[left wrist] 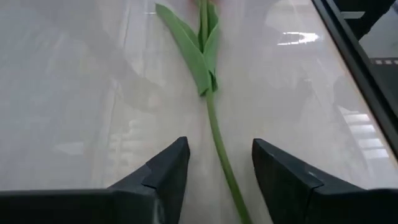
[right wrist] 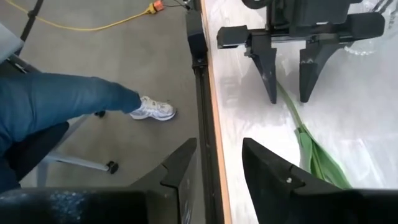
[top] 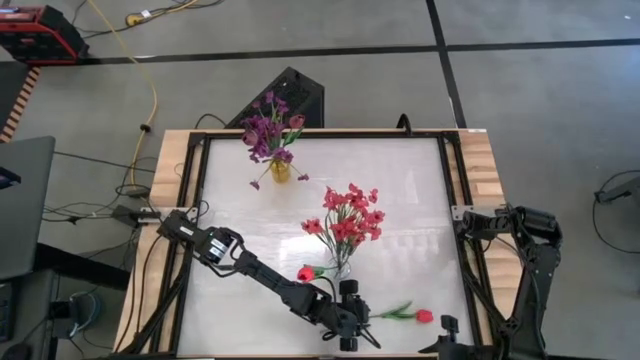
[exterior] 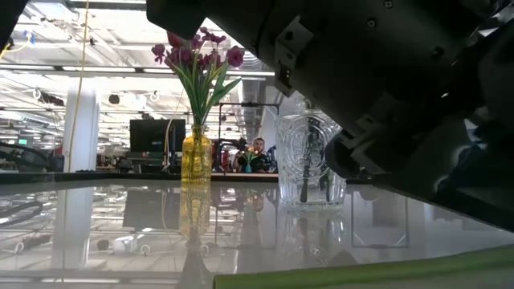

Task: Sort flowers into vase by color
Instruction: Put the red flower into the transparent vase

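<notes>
**Left gripper open over tulip stem at near table edge**

High view: left arm reaches across the table (top: 250, 200) to its near edge, left gripper (top: 350, 325) low over a red tulip (top: 424, 316) lying flat, stem (top: 392, 312) pointing toward the gripper. Left wrist view: fingers (left wrist: 163, 174) spread apart, stem (left wrist: 219, 146) running between them, not pinched; leaves (left wrist: 198, 46) just past the tips. Right wrist view shows the same: left gripper (right wrist: 286, 81) straddling the stem (right wrist: 292, 112), jaws open. Right gripper (right wrist: 217, 168) also open, holding nothing, parked at the table's right near corner, over the edge rail. Second red tulip (top: 307, 273) leans out of the clear vase (top: 341, 266), which holds the red flowers (top: 350, 215). Purple flowers (top: 270, 128) stand in the yellow vase (top: 279, 170) at the far side. Low view: yellow vase (exterior: 197, 158) left of clear vase (exterior: 309, 160), apart. Person's leg (right wrist: 62, 102) and shoe (right wrist: 152, 109) on the floor beyond the table.
</notes>
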